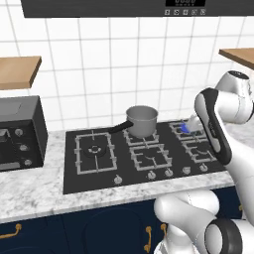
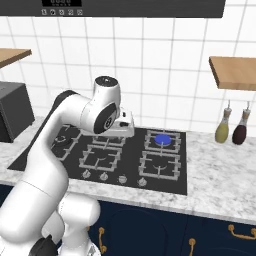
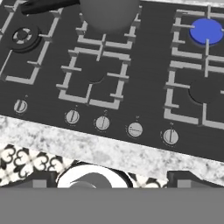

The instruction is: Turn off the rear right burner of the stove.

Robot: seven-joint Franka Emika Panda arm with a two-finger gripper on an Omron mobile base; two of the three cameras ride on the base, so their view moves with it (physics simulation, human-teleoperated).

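The stove (image 3: 144, 39) lies below the gripper (image 3: 112, 183). Its knobs (image 3: 134, 129) sit just ahead, the rear right burner (image 3: 205, 31) farther ahead to the right.

no text, label or number here can be read.

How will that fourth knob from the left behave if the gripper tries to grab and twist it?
The fourth knob looks small, round and smooth silver, so open fingers may slip unless they pinch squarely. It sits low on the stove, leaving little to grip. It likely turns in place rather than sliding.
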